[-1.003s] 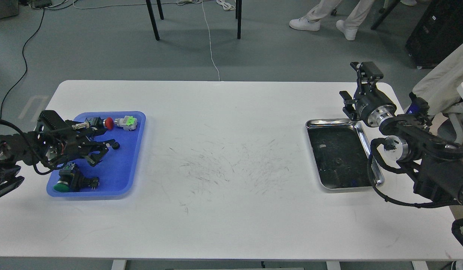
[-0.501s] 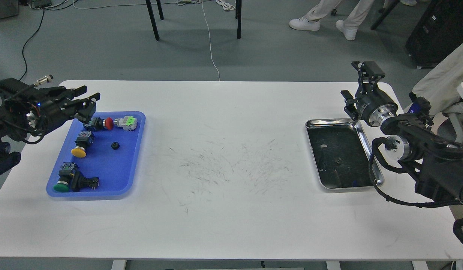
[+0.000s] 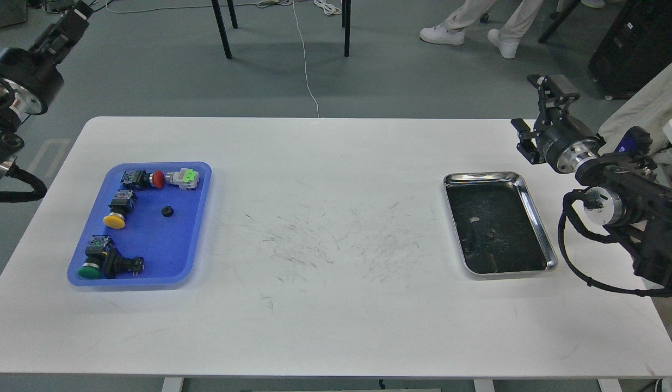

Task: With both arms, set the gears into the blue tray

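The blue tray (image 3: 170, 247) lies on the left side of the white table. One small black gear (image 3: 167, 211) rests in it, right of the yellow-capped switch. A second gear (image 3: 491, 234) lies in the dark bottom of the steel tray (image 3: 536, 218) on the right. My left gripper (image 3: 79, 11) is raised high at the top left, beyond the table's far edge and well away from the blue tray; it looks dark and narrow. My right gripper (image 3: 553, 90) hovers past the steel tray's far right corner, pointing nearly level. Only the right gripper's fingers can be told apart.
The blue tray also holds several push-button switches: red (image 3: 150, 178), green-white (image 3: 184, 178), yellow (image 3: 117, 209) and green (image 3: 99, 262). Scuff marks cover the table's middle. Chair legs, cables and a person's feet are on the floor behind.
My left arm has lifted off the blue tray and swung up to the far left, uncovering the yellow switch. My right gripper has shifted right and slightly up, off the steel tray's corner.
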`<action>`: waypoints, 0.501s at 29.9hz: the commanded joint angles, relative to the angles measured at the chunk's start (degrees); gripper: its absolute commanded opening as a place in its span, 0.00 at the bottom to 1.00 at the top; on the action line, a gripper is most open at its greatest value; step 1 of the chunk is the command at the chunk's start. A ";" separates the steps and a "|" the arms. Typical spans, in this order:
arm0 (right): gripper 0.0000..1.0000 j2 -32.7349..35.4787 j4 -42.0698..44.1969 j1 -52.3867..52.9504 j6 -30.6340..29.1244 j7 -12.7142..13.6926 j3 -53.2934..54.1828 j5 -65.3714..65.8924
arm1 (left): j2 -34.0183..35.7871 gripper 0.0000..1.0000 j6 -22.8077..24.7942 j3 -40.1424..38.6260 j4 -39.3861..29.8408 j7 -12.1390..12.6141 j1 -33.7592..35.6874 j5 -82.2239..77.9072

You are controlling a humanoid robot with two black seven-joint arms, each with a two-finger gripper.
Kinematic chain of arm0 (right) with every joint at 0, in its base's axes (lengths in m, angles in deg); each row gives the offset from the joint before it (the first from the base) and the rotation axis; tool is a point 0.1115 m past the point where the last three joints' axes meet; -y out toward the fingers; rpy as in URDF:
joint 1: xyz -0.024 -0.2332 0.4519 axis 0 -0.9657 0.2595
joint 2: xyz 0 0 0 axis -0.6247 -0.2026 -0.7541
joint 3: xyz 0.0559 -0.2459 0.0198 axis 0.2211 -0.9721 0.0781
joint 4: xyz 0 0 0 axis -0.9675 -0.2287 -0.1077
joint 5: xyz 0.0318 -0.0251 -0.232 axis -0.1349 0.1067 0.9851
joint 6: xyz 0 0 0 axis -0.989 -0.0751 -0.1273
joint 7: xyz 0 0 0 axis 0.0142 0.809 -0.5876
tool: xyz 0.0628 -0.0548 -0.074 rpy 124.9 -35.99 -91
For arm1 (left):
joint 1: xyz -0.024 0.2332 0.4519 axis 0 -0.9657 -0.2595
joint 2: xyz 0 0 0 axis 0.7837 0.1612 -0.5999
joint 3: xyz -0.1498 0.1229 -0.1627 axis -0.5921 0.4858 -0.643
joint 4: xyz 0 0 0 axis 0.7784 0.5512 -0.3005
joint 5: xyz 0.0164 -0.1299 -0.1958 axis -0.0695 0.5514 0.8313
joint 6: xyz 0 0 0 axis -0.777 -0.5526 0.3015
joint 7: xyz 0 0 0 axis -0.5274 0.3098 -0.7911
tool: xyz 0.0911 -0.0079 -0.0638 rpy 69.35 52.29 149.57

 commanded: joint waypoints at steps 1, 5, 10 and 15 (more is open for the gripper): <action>0.98 3.46 -5.04 0.66 0.18 0.14 -1.02 3.42 | -0.32 0.77 1.39 -1.35 -0.04 -0.01 -0.18 5.77; 0.98 8.20 -11.55 1.01 0.10 0.23 -2.69 7.90 | -1.37 0.89 3.93 -2.23 0.05 -0.01 -0.62 10.70; 0.98 13.13 -17.96 3.12 -0.78 0.22 -8.31 12.22 | -2.87 0.92 9.20 -3.19 1.10 -0.01 -1.94 17.55; 0.98 17.26 -22.10 6.19 -0.78 0.14 -15.43 15.55 | -6.12 0.92 9.74 -4.95 2.51 -0.01 -4.04 18.18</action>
